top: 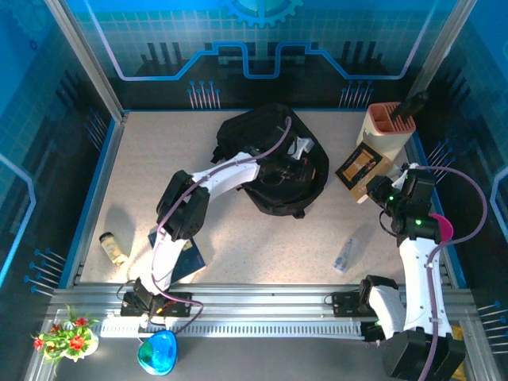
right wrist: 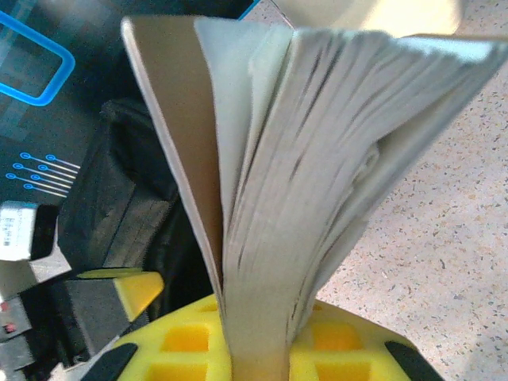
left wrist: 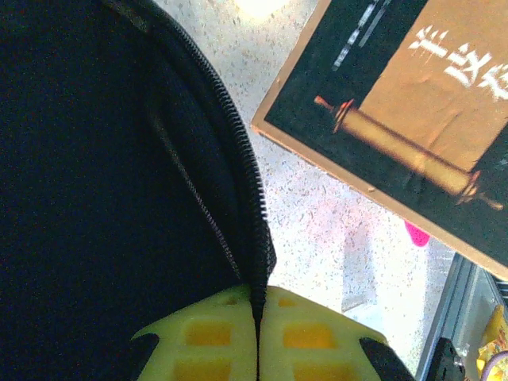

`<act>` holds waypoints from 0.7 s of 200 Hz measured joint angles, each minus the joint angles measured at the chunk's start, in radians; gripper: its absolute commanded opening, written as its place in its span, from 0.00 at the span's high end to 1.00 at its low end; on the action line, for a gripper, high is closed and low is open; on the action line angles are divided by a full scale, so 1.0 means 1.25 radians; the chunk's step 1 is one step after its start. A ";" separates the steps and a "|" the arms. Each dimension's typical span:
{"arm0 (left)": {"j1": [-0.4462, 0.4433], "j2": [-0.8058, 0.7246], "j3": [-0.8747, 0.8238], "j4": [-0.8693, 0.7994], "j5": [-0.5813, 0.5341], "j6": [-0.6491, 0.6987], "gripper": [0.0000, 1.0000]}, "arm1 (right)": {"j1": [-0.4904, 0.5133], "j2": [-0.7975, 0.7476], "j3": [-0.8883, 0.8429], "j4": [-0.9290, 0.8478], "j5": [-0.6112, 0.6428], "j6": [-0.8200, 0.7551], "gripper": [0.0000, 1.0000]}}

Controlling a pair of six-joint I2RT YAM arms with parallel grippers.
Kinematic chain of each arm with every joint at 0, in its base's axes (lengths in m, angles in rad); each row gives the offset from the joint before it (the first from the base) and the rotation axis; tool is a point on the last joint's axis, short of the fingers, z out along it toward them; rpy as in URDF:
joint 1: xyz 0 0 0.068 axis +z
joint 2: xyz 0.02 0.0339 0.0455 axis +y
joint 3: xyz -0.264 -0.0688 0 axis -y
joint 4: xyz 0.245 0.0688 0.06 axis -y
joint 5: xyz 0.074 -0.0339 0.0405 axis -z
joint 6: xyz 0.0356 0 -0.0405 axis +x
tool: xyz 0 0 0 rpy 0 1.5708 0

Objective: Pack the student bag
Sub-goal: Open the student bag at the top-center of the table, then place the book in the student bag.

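The black student bag (top: 274, 163) lies at the middle back of the table. My left gripper (top: 300, 164) is at its right side, and its yellow fingers (left wrist: 317, 333) are shut on the bag's zipper edge (left wrist: 246, 175). My right gripper (top: 379, 190) holds a brown and black book (top: 359, 169) just right of the bag. In the right wrist view the book (right wrist: 317, 143) stands on edge in my right gripper (right wrist: 266, 349), pages fanned, with the bag (right wrist: 119, 198) behind it. The same book's cover (left wrist: 413, 111) shows beside the bag in the left wrist view.
A blue book (top: 189, 255) lies under the left arm near the front. A small jar (top: 113, 248) lies front left, and a clear tube (top: 344, 255) front right. A beige holder (top: 387, 131) stands at the back right. Blue walls ring the table.
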 measured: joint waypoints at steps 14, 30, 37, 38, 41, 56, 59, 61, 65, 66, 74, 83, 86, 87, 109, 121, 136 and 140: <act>0.005 -0.025 0.000 -0.004 -0.028 0.004 0.96 | 0.000 -0.002 0.002 -0.004 -0.008 0.001 0.96; 0.009 -0.065 0.000 -0.007 -0.074 0.015 0.96 | 0.000 -0.004 0.013 -0.013 -0.025 0.008 0.95; 0.011 -0.083 0.000 -0.007 -0.098 0.022 0.97 | 0.000 -0.007 0.017 -0.014 -0.034 0.013 0.95; 0.011 -0.085 0.000 -0.007 -0.100 0.023 0.97 | 0.000 -0.009 0.019 -0.014 -0.036 0.014 0.96; 0.012 -0.092 0.000 -0.006 -0.108 0.026 0.97 | 0.000 -0.011 0.021 -0.015 -0.039 0.017 0.95; 0.015 -0.131 -0.001 0.005 -0.151 0.035 0.98 | 0.001 -0.026 0.031 -0.014 -0.059 0.035 0.95; 0.015 -0.137 -0.002 0.009 -0.158 0.037 0.98 | 0.002 -0.030 0.031 -0.013 -0.063 0.041 0.95; 0.016 -0.141 -0.002 0.011 -0.163 0.040 0.98 | 0.002 -0.032 0.032 -0.013 -0.065 0.044 0.95; 0.016 -0.149 -0.003 0.017 -0.172 0.042 0.99 | 0.004 -0.037 0.032 -0.011 -0.071 0.050 0.95; 0.016 -0.150 -0.003 0.018 -0.174 0.043 0.98 | 0.005 -0.038 0.032 -0.011 -0.072 0.052 0.95; 0.015 -0.162 -0.005 0.031 -0.190 0.046 0.99 | 0.011 -0.046 0.032 -0.008 -0.082 0.068 0.95; 0.015 -0.169 -0.005 0.042 -0.202 0.049 0.99 | 0.022 -0.049 0.032 -0.002 -0.093 0.085 0.95; 0.015 -0.170 -0.005 0.046 -0.206 0.049 0.99 | 0.029 -0.049 0.031 0.002 -0.098 0.094 0.95; 0.015 -0.170 -0.005 0.048 -0.207 0.049 0.99 | 0.030 -0.049 0.031 0.003 -0.098 0.095 0.95; 0.015 -0.170 -0.013 0.069 -0.222 0.050 0.99 | 0.083 -0.036 0.016 0.039 -0.118 0.147 0.95; 0.015 -0.170 -0.016 0.071 -0.226 0.050 0.99 | 0.118 -0.021 -0.004 0.066 -0.125 0.178 0.95; 0.014 -0.170 -0.016 0.074 -0.226 0.050 0.99 | 0.163 0.007 -0.025 0.091 -0.130 0.214 0.95; 0.014 -0.170 -0.016 0.076 -0.226 0.050 0.99 | 0.175 0.016 -0.030 0.098 -0.130 0.225 0.95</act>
